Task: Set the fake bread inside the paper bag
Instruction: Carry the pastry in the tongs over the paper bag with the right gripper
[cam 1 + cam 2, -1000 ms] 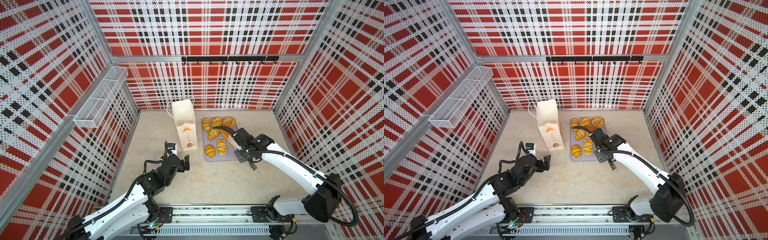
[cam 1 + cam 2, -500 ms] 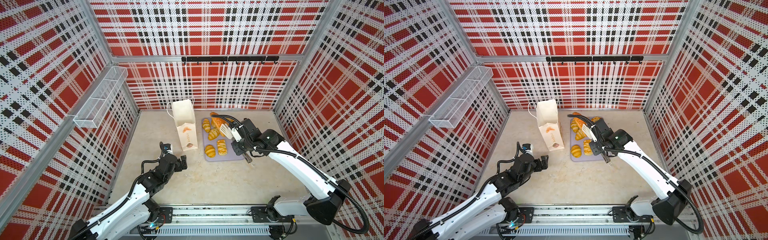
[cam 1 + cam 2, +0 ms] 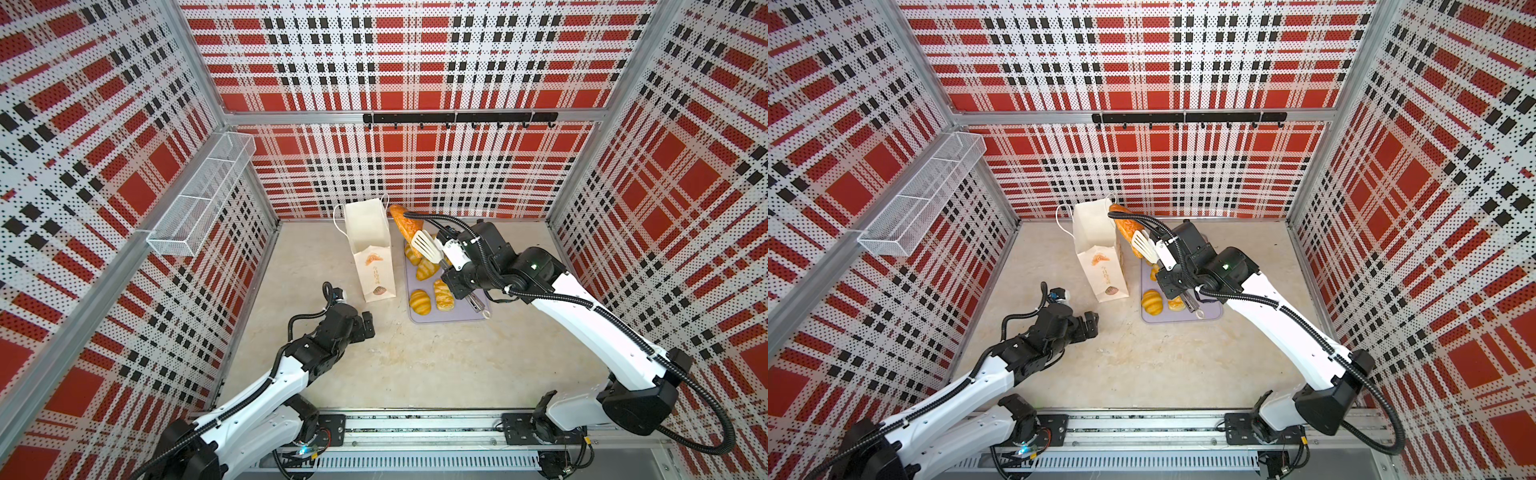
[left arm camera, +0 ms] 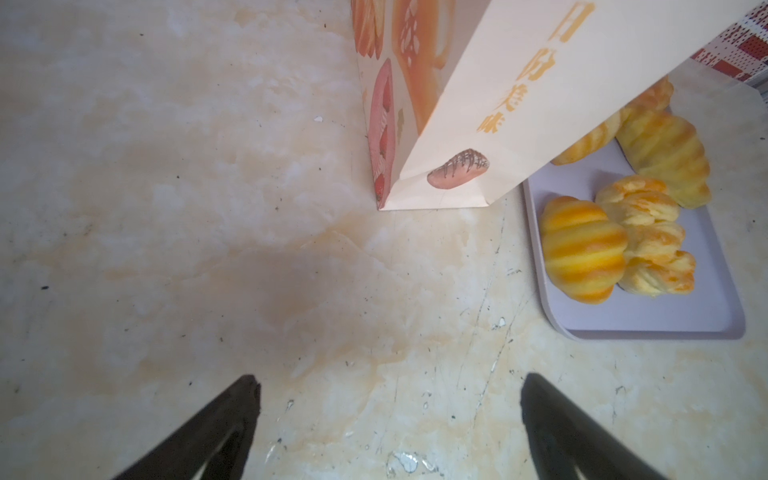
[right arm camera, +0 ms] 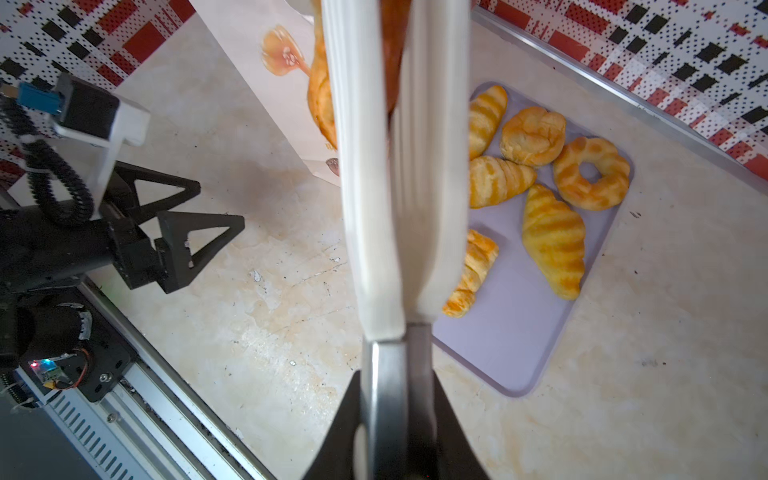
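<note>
Beige marbled tabletop (image 3: 415, 365), with a metal rail (image 3: 415, 428) along its near edge. The left gripper (image 3: 368, 328) hovers low over bare table, near and a little left of the paper bag (image 3: 372, 253); its jaws are spread wide with nothing between them. The bag stands upright with its mouth open and its base just beside the left edge of a lilac tray (image 3: 453, 318). Most of the fake bread lies on that tray: a striped bun (image 3: 419, 300) and a braided roll (image 3: 444, 295) at the near end, croissants behind them, and a ring doughnut (image 5: 590, 172) at the far right corner. The right gripper (image 5: 399, 432) is raised over the tray, clamped tight on the metal handles of white slotted tongs (image 3: 426, 246). The tong blades pinch one orange-brown pastry (image 3: 405, 226), held high at the right rim of the bag's mouth in both top views. It is not inside; contact with the paper is unclear. Farther off, a white wire basket (image 3: 199, 199) hangs on the left wall and a black hook rail (image 3: 457, 117) on the far wall.
</note>
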